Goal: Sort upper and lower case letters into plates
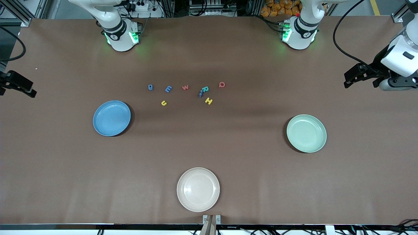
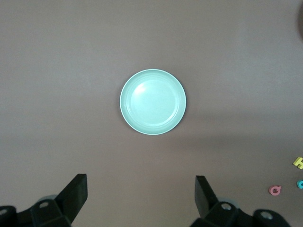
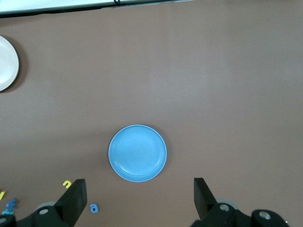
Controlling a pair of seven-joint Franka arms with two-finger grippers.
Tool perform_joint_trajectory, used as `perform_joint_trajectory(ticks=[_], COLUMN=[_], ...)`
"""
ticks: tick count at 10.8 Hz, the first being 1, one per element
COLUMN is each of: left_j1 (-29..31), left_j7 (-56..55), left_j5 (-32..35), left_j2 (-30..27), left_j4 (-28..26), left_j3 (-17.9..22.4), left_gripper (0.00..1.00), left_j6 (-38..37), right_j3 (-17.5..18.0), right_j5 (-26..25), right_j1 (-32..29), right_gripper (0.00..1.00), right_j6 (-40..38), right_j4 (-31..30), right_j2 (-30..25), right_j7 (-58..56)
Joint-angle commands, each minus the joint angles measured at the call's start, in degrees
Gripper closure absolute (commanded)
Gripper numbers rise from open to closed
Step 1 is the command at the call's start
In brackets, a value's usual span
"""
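Tiny chunky toy letters (image 1: 186, 93) clustered mid-table, nearer the arm bases than all plates. Round mid-blue plate (image 1: 111, 117) and pale mint plate (image 1: 306, 133) both bare inside. Left gripper (image 2: 141, 195) held high over mint plate, fingers spread wide, holding nothing. Right gripper (image 3: 139, 198) likewise over blue plate. Cream-white plate (image 1: 198, 189) near front table edge.
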Motion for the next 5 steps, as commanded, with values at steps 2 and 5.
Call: perform_joint_trajectory(ticks=[2,5], left_j1=[0.4,0.3], left_j7=[-0.8,-0.3], left_j5=[1.6,1.6], left_j2=[-0.2,-0.2], left_j4=[0.6,1.1], left_j3=[-0.6,-0.6], left_gripper=[0.00,0.00], left_j6=[-0.2,-0.5], right_j3=[0.4,0.4], right_j5=[0.8,0.5], right_j1=[-0.1,-0.3], right_gripper=[0.00,0.00], right_j6=[-1.1,-3.1], right_j4=[0.5,0.4], right_j2=[-0.1,-0.2], right_j7=[-0.2,-0.5])
